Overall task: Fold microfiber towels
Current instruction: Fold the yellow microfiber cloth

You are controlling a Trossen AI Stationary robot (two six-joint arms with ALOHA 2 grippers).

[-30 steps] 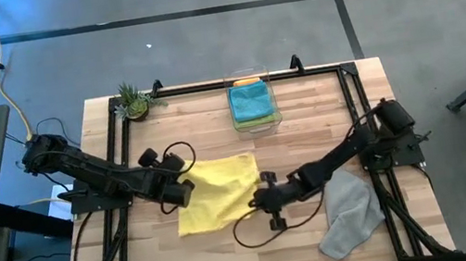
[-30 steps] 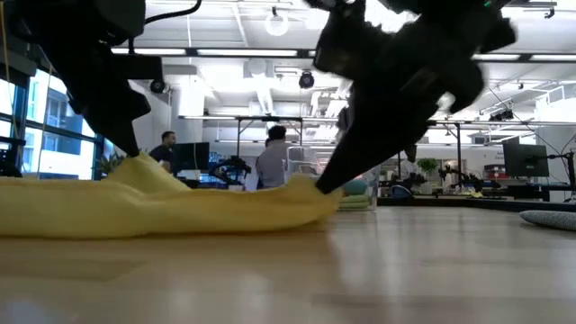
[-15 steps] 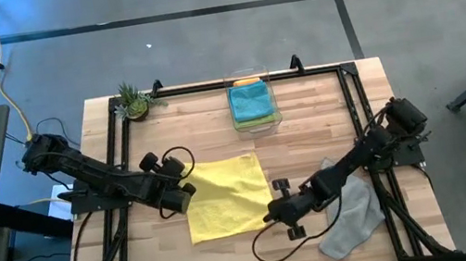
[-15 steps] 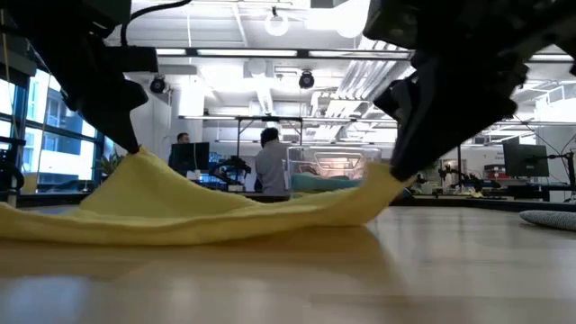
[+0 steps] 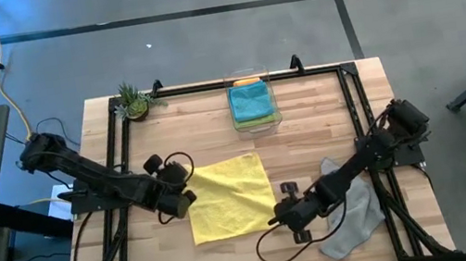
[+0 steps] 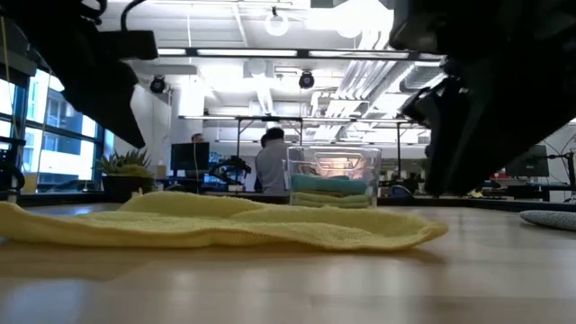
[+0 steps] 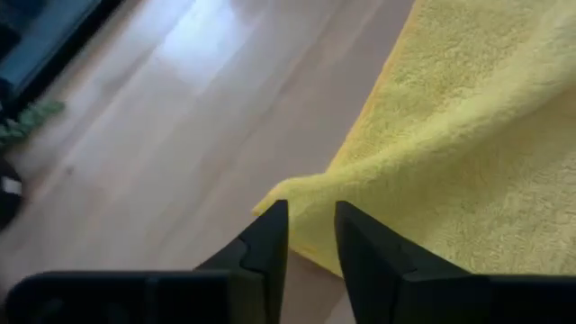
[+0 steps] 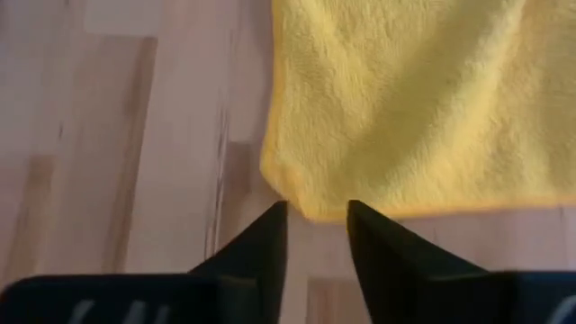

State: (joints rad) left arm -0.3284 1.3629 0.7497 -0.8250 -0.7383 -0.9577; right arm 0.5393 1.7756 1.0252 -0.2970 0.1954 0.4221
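A yellow microfiber towel (image 5: 230,197) lies spread out flat on the wooden table (image 5: 310,142), and it is also low and flat in the low view (image 6: 225,225). My left gripper (image 5: 189,198) hovers open just off the towel's left corner (image 7: 301,191). My right gripper (image 5: 277,215) hovers open just off its near right corner (image 8: 301,200). A crumpled grey towel (image 5: 353,210) lies on the table near the right arm. A teal towel (image 5: 251,101) sits on top of others in the clear bin (image 5: 274,115).
The clear bin stands at the table's far middle, and a small potted plant (image 5: 133,101) is at the far left corner. Black frame rails (image 5: 119,148) run along the table's sides. People stand in the room behind (image 6: 270,162).
My right gripper has drawn its corner of the yellow towel toward the table's right and near edges, spreading the bunched cloth out flat. Both grippers have then let go; the two raised corners have dropped onto the table.
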